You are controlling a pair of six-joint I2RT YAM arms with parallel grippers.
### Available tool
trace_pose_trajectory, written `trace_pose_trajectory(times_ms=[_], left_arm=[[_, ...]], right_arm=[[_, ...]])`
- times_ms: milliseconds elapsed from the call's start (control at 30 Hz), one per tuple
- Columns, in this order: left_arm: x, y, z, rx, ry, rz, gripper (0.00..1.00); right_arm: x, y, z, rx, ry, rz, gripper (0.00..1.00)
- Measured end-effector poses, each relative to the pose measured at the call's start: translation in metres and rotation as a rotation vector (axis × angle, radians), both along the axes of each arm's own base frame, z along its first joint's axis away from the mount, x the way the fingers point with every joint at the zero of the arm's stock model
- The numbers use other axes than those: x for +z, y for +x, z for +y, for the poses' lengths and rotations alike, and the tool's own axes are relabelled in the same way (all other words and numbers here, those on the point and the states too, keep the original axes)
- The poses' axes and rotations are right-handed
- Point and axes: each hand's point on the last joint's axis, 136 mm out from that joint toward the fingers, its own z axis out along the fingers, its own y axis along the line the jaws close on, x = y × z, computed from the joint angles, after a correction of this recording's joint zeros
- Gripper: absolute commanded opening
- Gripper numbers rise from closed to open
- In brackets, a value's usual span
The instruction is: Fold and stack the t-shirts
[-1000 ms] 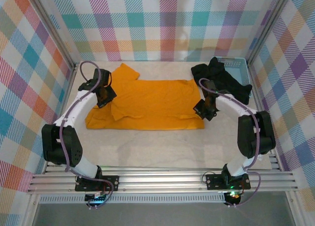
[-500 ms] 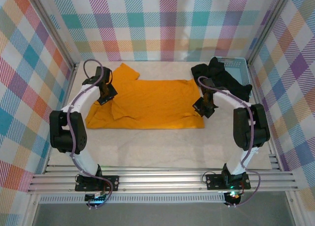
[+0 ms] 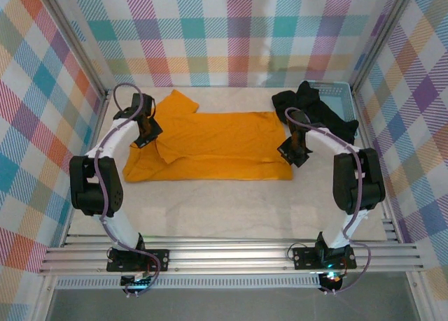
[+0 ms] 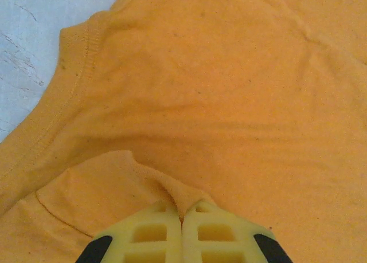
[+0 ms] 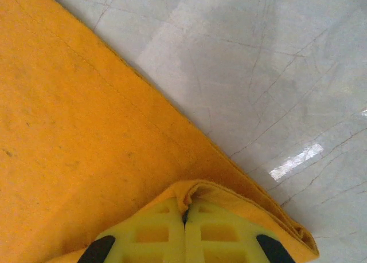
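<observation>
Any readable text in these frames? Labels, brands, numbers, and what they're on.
None can be read.
The orange shirt is plain: no print or tag showing.
The black shirts and basket show no lettering.
The left hand and right hand are bare yellow, with no markings.
The arms are too small in the top view to tell if they carry labels.

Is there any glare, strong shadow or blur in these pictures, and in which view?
Right wrist view: a bright glare streak on the table, a soft grey shadow farther up; the orange t-shirt is sharp. Left wrist view: even light, no glare, stitching sharp, a mild shadow in the fold at the left hand. Top external view: evenly lit and sharp.
</observation>
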Motion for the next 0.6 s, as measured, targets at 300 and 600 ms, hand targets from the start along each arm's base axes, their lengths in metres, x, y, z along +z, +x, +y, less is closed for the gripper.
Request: trace_pose_trajectory(times_ms=[300, 600], left_arm=[[0.008, 0.008, 0.0, 0.0, -0.004, -0.024, 0.0], [-0.007, 0.027, -0.004, -0.011, -0.023, 0.002, 0.0]], right_arm=[[0.0, 0.0, -0.001, -0.013, -0.002, 0.0, 0.0], [-0.002, 0.011, -0.001, -0.02, -0.012, -0.008, 0.16]])
